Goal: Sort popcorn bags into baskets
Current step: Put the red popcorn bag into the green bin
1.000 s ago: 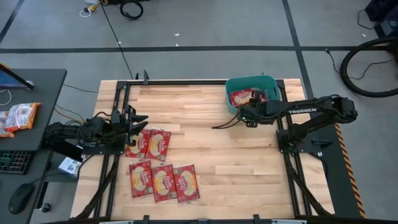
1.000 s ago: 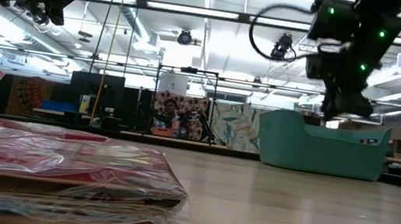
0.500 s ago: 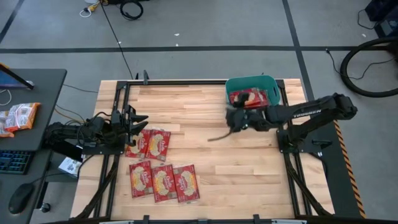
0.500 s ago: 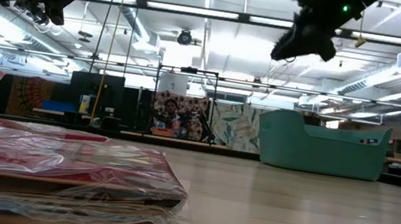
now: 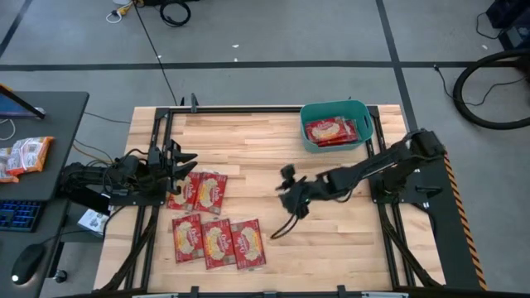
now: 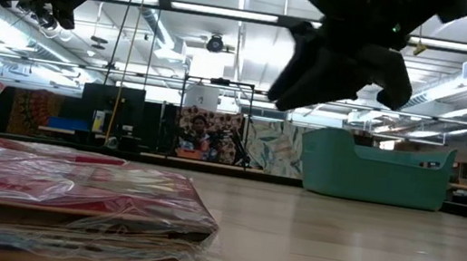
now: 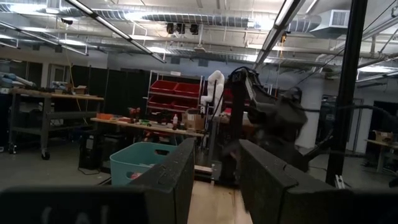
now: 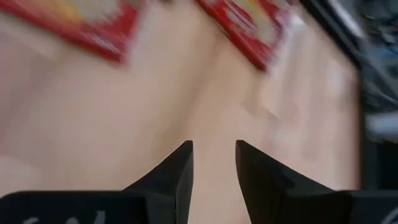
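Several red popcorn bags (image 5: 217, 240) lie flat near the table's left near corner, in two rows; they fill the low view's left foreground (image 6: 69, 194). More red packets (image 5: 331, 130) lie inside the teal basket (image 5: 308, 136) at the far right. My right gripper (image 5: 283, 184) hovers open and empty over the table's middle, between basket and bags; its wrist view (image 8: 213, 165) shows bare wood below and two packets (image 8: 93, 25) ahead. My left gripper (image 5: 184, 157) waits open at the left edge, just beyond the far row of bags.
Bare wooden table (image 5: 248, 141) lies between the basket and the bags. A side desk on the left carries an orange-and-white snack bag (image 5: 25, 156), a keyboard and a mouse. Black frame rails (image 5: 157, 232) run along the table's left and right edges.
My right gripper has swung away from above the teal basket, toward the table's left and near edge, and now hangs over the middle of the table, closer to the bags. The packets in the basket show uncovered now.
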Controlling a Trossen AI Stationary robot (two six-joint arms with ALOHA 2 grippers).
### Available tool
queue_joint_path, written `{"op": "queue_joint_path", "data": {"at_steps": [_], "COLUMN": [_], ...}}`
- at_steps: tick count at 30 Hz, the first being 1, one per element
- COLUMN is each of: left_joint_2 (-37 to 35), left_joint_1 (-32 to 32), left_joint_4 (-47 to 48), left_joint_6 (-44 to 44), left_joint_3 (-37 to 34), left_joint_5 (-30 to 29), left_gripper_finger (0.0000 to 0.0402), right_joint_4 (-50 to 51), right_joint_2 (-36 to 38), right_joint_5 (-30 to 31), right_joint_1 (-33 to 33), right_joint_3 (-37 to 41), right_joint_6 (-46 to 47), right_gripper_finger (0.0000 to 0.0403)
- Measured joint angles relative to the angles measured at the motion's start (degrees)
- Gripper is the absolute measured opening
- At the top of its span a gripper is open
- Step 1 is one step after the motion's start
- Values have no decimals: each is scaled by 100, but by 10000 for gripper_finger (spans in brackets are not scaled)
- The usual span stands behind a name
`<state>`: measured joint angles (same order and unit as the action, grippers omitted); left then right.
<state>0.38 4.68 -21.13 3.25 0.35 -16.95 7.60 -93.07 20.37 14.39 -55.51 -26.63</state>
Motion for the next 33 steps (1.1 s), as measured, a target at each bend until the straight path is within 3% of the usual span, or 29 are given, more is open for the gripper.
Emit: {"op": "queue_joint_path", "data": {"at_steps": [13, 21, 25, 33], "left_joint_2": [0, 0, 0, 0], "left_joint_1": [1, -1, 1, -1], "left_joint_4": [-1, 3, 3, 1], "left_joint_6": [15, 35, 30, 15], "left_joint_3": [0, 1, 0, 0], "left_joint_5": [0, 0, -2, -2], "left_gripper_finger": [126, 126, 126, 126], "right_joint_4": [-453, -462, -399, 388], "right_joint_2": [-2067, -2992, -3165, -3078], "right_joint_5": [-2930, -3287, -3119, -1039], "right_joint_1": [273, 302, 246, -105], "right_joint_3": [-1753, -2578, -2663, -2679], "right_joint_6": [1016, 998, 909, 1259], "right_gripper_finger": [121, 119, 119, 119]}}
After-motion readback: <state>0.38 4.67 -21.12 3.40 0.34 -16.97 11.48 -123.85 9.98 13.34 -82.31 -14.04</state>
